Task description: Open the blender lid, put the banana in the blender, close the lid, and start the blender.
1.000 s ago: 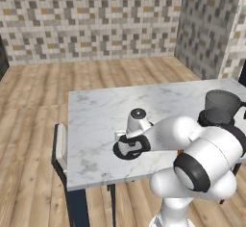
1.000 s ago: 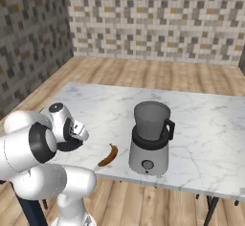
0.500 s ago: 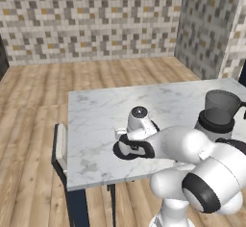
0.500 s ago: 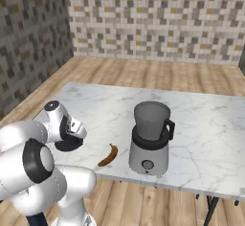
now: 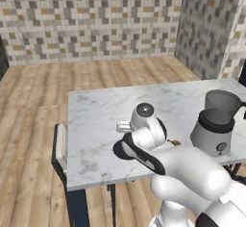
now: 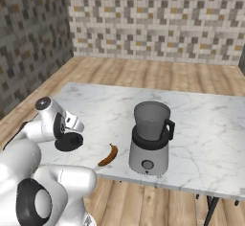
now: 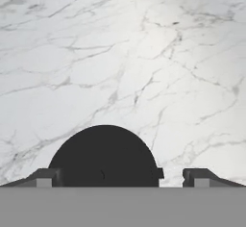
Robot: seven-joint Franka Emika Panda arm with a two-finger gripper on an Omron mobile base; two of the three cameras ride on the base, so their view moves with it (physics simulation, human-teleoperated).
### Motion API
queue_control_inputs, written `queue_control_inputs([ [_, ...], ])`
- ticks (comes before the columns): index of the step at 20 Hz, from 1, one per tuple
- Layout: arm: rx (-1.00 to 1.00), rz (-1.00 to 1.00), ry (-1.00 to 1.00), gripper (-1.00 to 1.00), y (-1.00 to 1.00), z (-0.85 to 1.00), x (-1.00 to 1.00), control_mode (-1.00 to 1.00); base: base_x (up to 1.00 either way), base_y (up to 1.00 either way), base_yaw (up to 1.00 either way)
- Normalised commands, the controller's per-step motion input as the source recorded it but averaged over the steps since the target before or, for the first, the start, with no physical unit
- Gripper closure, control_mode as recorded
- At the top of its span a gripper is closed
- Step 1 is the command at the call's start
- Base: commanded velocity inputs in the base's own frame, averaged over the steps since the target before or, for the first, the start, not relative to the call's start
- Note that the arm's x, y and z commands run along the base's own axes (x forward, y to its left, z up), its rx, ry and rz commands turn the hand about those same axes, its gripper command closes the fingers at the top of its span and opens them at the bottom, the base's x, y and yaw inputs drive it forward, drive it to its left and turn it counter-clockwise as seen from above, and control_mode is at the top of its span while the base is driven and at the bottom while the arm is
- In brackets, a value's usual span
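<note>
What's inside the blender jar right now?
The blender jar looks empty with its top open. The banana lies on the table beside it; the blender lid lies flat farther left. The jar's bottom is too dark to confirm.

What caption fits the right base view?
Lid lies on table; banana beside open blender.

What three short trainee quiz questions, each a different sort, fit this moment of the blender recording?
1. True or false: the blender lid sits on the blender.
2. What lies on the table between lid and blender: A spoon, B banana, C cup?
3. Fill in: the gripper jaws stand ____ above the lid.

Key: 1 false, the lid lies flat on the marble and the jar is uncovered. 2 B. 3 open.
</note>
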Motion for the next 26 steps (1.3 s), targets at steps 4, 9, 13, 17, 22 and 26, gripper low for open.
queue_control_inputs([
  [4, 0.00, 0.00, -0.04, -1.00, -0.32, 0.38, -0.18, -1.00, 0.00, 0.00, 0.00],
  [9, 0.00, -0.02, 0.00, -1.00, -0.70, 0.17, -0.08, -1.00, 0.00, 0.00, 0.00],
  [13, 0.00, -0.03, 0.00, -1.00, -0.82, 0.00, 0.00, -1.00, 0.00, 0.00, 0.00],
  [17, 0.00, -0.02, 0.00, -1.00, -0.69, -0.04, 0.00, -1.00, 0.00, 0.00, 0.00],
  [22, 0.00, -0.02, 0.01, -1.00, -0.55, -0.26, 0.00, -1.00, 0.00, 0.00, 0.00],
  [26, 0.00, -0.01, 0.02, -1.00, -0.26, -0.42, 0.00, -1.00, 0.00, 0.00, 0.00],
])
